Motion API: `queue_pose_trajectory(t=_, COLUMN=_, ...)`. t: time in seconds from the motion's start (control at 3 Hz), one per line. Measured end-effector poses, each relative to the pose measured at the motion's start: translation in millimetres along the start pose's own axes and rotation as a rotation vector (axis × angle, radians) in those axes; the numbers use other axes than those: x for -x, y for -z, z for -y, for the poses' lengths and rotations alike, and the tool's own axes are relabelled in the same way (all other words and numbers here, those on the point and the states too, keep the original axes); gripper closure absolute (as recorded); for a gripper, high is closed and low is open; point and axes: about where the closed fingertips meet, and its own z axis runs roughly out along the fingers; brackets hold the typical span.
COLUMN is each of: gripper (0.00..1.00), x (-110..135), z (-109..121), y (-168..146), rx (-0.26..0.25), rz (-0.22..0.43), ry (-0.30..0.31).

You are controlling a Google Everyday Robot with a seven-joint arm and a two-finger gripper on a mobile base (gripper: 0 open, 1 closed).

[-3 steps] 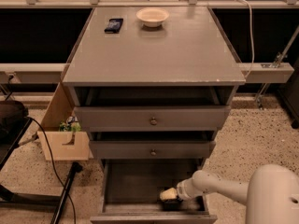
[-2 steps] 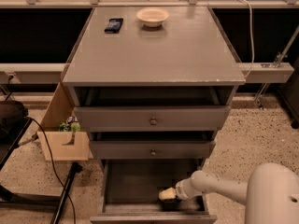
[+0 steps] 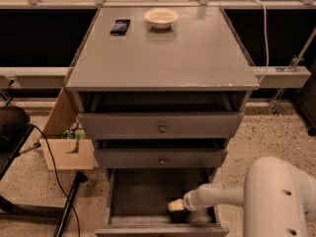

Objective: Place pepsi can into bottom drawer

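Note:
The bottom drawer [image 3: 148,191] stands pulled open at the foot of the grey cabinet, and its inside is dark and plain. My white arm reaches into it from the lower right. My gripper [image 3: 176,206] is low inside the drawer, near the front right, just above the floor. The pepsi can is held in the gripper; it looks like a dark shape under the fingers.
Two shallower drawers with round knobs [image 3: 162,128] sit above, slightly open. On the cabinet top [image 3: 163,58] are a white bowl [image 3: 161,18] and a flat dark phone-like object [image 3: 120,26]. A cardboard box [image 3: 69,149] and black cables stand on the floor to the left.
The gripper has edged very slightly left inside the bottom drawer. My arm's elbow has also shifted left and up; everything else looks the same.

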Motion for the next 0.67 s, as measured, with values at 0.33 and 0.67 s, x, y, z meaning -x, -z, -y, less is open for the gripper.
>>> queue_pose_trajectory(t=0.33, gripper=1.0, x=0.0, z=0.0, y=0.0, rx=0.0, rz=0.0, ry=0.0)
queue_pose_trajectory(t=0.67, gripper=1.0, x=0.7, z=2.5, y=-5.3, rx=-0.012, rz=-0.001, ry=0.018)
